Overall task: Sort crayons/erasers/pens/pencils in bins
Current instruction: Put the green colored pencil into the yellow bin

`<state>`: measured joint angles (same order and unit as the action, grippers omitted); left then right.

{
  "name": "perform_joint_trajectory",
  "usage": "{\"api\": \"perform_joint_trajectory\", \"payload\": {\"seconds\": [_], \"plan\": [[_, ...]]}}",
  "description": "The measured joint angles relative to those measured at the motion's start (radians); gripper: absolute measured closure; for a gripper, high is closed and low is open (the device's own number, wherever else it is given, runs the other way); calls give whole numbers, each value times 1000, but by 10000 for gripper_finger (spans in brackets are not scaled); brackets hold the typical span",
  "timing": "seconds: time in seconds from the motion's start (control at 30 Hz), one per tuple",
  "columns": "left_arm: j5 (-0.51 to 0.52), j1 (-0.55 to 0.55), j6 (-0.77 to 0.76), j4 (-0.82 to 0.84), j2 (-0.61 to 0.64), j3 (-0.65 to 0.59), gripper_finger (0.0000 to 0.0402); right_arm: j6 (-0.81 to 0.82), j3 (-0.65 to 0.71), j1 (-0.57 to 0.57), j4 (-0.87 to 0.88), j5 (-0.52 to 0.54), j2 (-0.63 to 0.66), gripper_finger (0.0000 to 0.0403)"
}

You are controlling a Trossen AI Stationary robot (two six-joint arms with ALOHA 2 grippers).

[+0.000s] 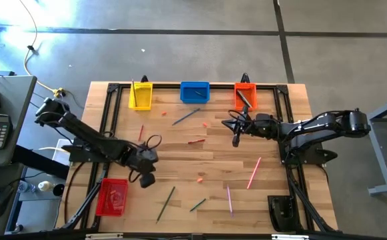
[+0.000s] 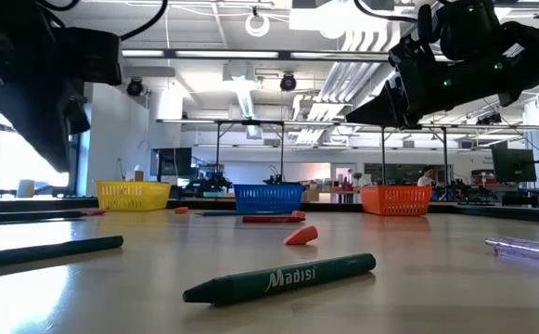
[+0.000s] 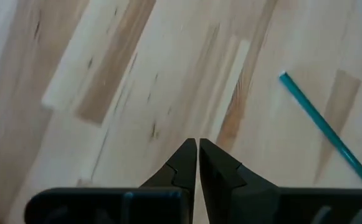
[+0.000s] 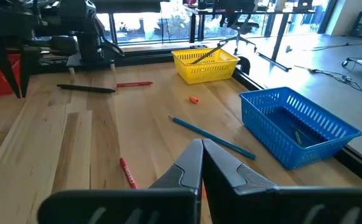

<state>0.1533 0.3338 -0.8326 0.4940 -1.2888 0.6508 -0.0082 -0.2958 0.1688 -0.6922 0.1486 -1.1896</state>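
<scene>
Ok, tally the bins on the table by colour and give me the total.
Yellow bin: 1
Blue bin: 1
Orange bin: 1
Red bin: 1
Total: 4 bins

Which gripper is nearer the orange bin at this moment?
Right. The right gripper hangs just in front of the orange bin, while the left gripper sits far across the table near the red bin.
</scene>
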Motion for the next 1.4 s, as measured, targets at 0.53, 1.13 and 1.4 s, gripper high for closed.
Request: {"api": "perform_joint_trajectory", "payload": {"seconds": [0.53,1.13,1.4], "plan": [[-164,136,-238,151,-186,293,396,-84,0,2,-39,0,0,402],[-180,173,-537,214,-599,663,371,-220,-57,2,-41,-81,4,402],[-167,193,-653,293,-755,783,335,-246,-57,1,-39,-91,4,402]]}}
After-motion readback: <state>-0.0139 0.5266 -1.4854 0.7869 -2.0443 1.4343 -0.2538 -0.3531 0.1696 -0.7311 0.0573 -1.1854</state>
